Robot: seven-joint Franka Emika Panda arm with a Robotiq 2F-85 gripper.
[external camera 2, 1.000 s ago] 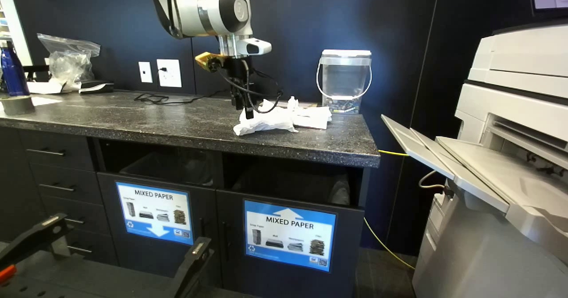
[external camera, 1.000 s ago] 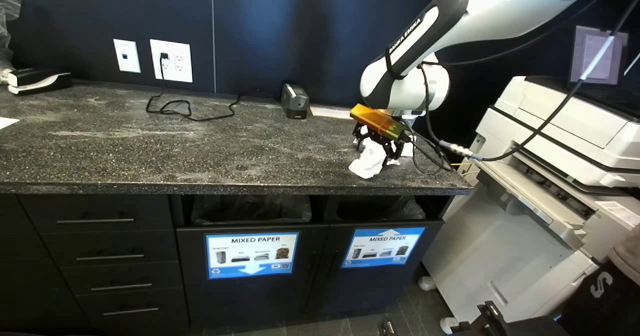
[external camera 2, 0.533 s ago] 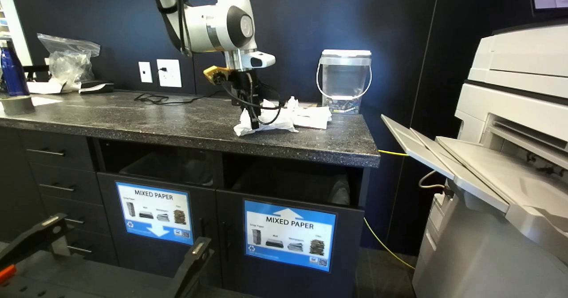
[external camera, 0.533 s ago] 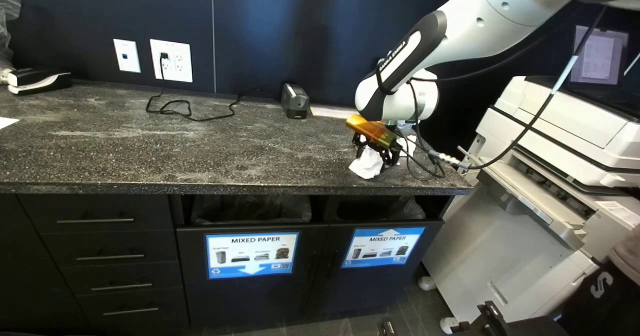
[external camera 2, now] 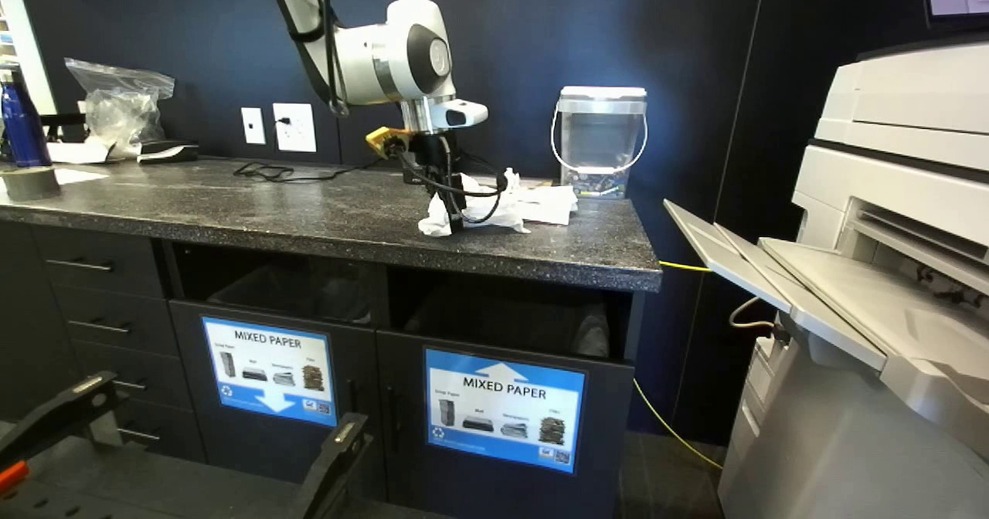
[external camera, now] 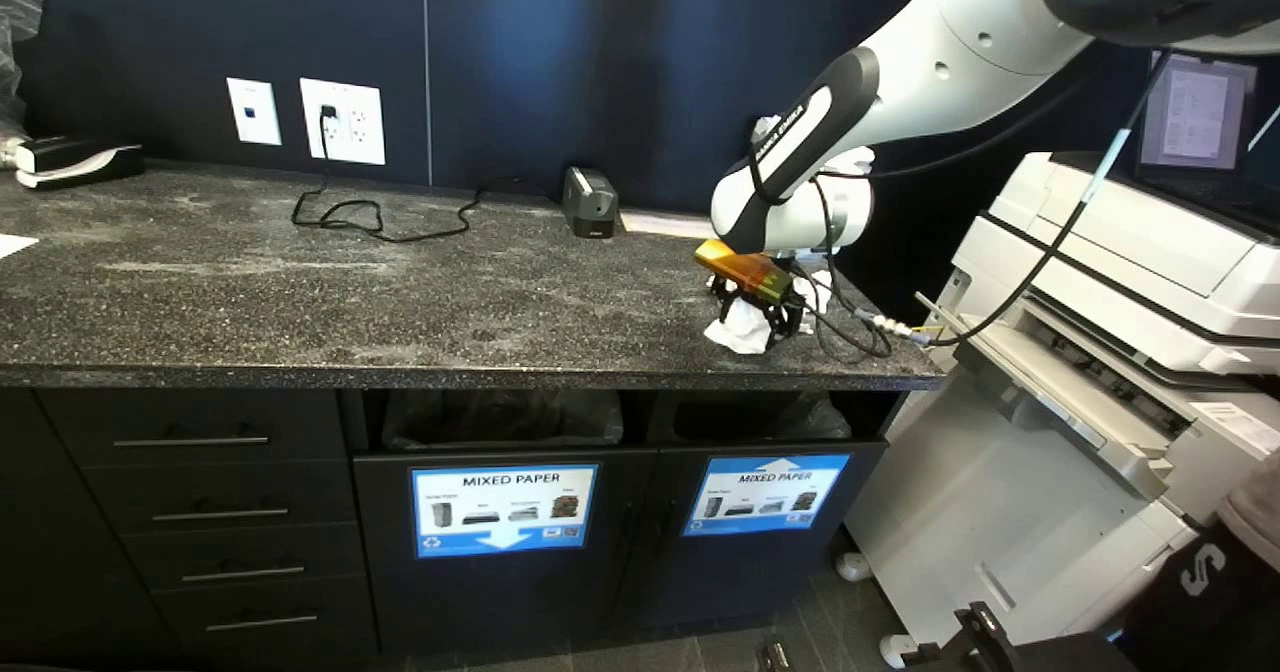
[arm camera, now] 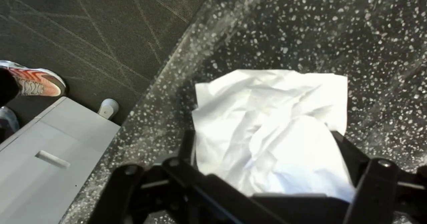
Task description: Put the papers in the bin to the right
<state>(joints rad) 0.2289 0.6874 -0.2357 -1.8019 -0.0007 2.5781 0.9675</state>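
Working over the counter [external camera: 450,302], I see the bin [external camera 2: 506,318] under its end. My gripper [arm camera: 263,137] is spread wide, low over the counter, around 1 crumpled paper [arm camera: 263,117] lying on its top. I think I should sink a little without pushing hard, then squeeze slowly, so each of my 2 fingers [arm camera: 187,145] gets a good hold.

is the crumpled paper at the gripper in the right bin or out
Out: the crumpled paper lies on the speckled countertop, between the jaws of the open gripper, with the right bin below.
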